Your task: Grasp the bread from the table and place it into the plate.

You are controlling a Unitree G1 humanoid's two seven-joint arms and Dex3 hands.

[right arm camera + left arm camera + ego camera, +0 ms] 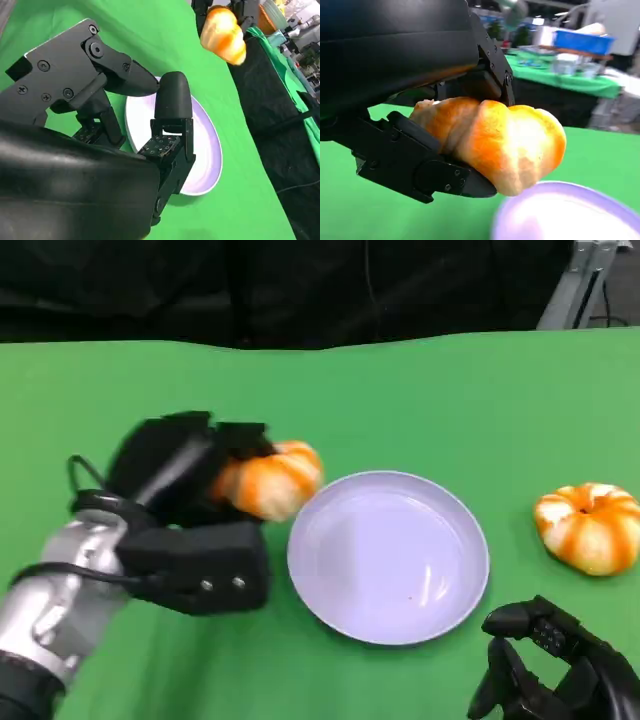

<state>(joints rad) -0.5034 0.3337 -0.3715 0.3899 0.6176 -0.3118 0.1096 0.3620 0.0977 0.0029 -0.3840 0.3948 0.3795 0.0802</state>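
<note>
Currently the left hand (190, 495) grips the bread (270, 478), an orange-and-white glazed roll, fingers clamped on it from both sides; the left wrist view shows black fingers (427, 172) closed under and behind the roll (495, 145). Bread is lifted off the green table (400, 390), just left of the plate (388, 556) and at its far-left rim, not over the middle. Plate is pale lavender, round, lying flat at table centre, nothing in it. Second roll (590, 527) of the same kind sits on the table to the right of the plate, apart from it. Right hand (555, 665) is at the near right, just beside the plate's near-right edge, fingers nearly closed and holding nothing; the right wrist view shows its fingertips nearly together above the plate (207, 150), with the held bread (223, 28) beyond. Black backdrop behind the table's far edge.
</note>
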